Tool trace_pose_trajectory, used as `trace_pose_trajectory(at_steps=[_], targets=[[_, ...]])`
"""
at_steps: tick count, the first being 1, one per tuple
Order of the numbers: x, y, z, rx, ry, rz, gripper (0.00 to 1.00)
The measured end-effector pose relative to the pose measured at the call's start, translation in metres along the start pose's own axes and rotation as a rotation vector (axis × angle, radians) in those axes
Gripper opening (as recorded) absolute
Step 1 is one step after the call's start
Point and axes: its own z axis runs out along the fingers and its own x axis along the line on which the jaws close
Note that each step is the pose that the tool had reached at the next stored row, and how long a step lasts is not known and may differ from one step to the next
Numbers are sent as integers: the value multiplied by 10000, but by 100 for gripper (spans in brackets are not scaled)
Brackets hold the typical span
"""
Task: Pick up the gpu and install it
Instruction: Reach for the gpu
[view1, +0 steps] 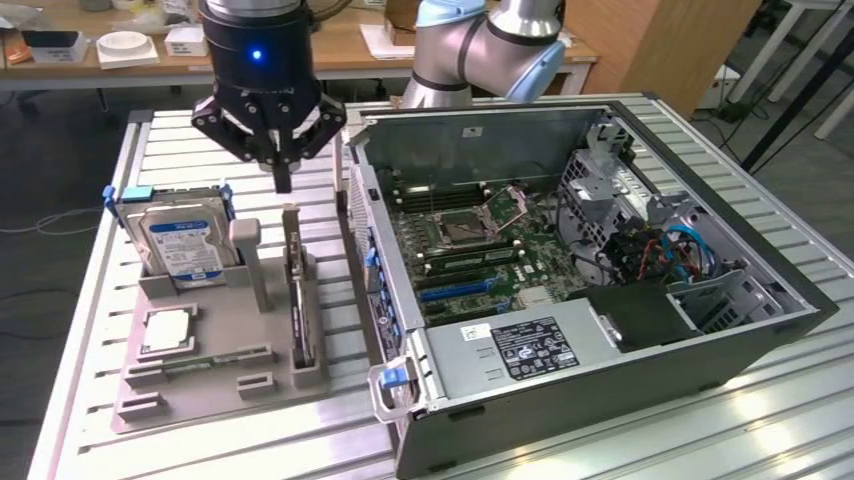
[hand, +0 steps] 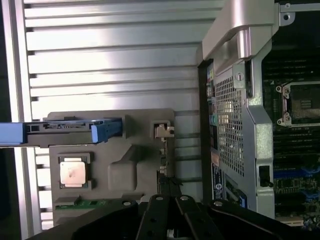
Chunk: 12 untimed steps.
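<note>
One grey tray (view1: 220, 312) holds the gpu (view1: 302, 300) on edge.

Wooden desk (view1: 340, 50) and cabinet (view1: 654, 45) at back, dark floor (view1: 54, 150), slatted metal table (view1: 747, 430).

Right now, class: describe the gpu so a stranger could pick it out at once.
Beside the open computer case, on the exterior view's left, sits a grey tray. The gpu is the thin dark card standing on edge in the slot nearest the case, unlike the broad silver hard drive and the flat-lying memory stick.
</note>
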Motion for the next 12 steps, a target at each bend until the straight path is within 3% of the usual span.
trace_pose_trajectory(at_steps=[5,12], targets=[[-12,-164,-3,2,40,0,11],[-13,-167,-4,4,40,16,11]])
